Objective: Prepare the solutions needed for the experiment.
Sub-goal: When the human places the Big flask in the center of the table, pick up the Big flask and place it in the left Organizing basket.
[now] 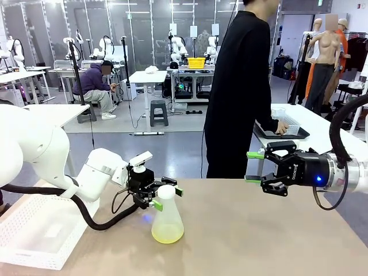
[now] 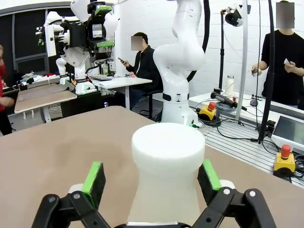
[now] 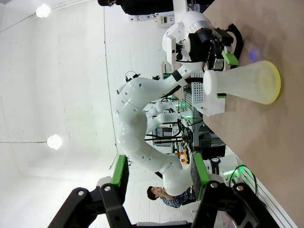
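The left gripper (image 1: 164, 194) stands spread around the neck of the light, tippable plastic flask (image 1: 167, 216), its best hold.

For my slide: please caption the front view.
Left pincer open around flask neck; yellow solution inside; right pincer open.
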